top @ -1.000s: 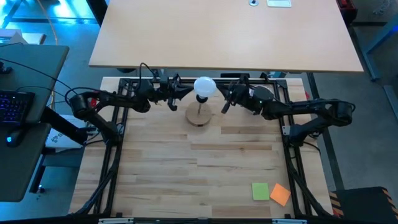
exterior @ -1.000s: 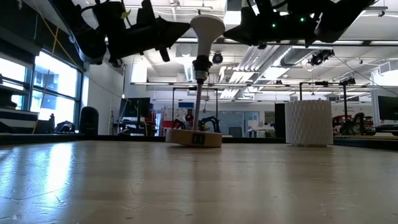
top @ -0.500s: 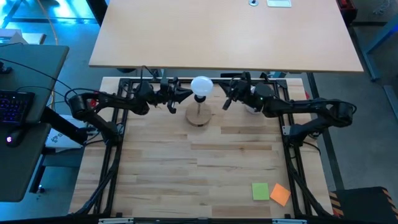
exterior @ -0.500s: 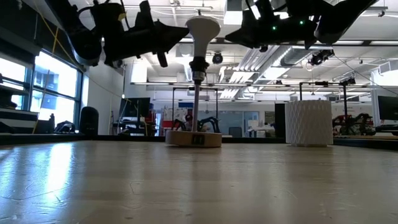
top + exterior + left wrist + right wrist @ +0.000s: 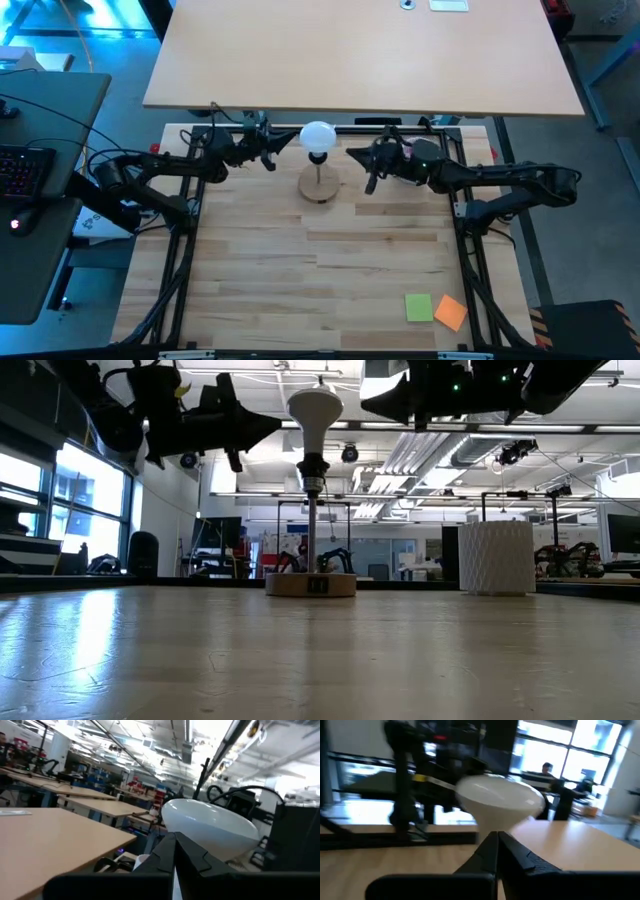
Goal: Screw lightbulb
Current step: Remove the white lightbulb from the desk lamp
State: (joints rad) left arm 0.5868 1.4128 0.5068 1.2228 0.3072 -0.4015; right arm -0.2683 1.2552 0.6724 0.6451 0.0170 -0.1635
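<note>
From above, the lightbulb [image 5: 318, 136] sits on top of the wooden stand [image 5: 320, 186] near the table's [image 5: 330, 280] far edge, between the two arms. The left gripper [image 5: 281, 145] lies just beside the globe on its left, not touching; the right gripper [image 5: 368, 166] is a little farther off on the other side and slightly nearer the table's front. Both arms reach in roughly level from their sides, forearms stretched toward the centre — the left looks the nearer.

At table height, the bulb [image 5: 314, 408] stands globe-up, its narrow base down in the black socket [image 5: 311, 482] on the stand's thin post [image 5: 312, 535], so its long axis is vertical. The left gripper [image 5: 262, 428] points at the neck from one side, with a gap between. The right gripper points toward the bulb from the other side, also with a gap.

The left wrist camera shows the globe [image 5: 210, 827] straight ahead past its dark fingers [image 5: 187, 855], which appear pressed together with nothing held.

The right wrist camera shows the same: globe [image 5: 500, 800] ahead, fingers [image 5: 505, 847] apparently closed and empty. A person [image 5: 546, 769] sits far behind.
</note>
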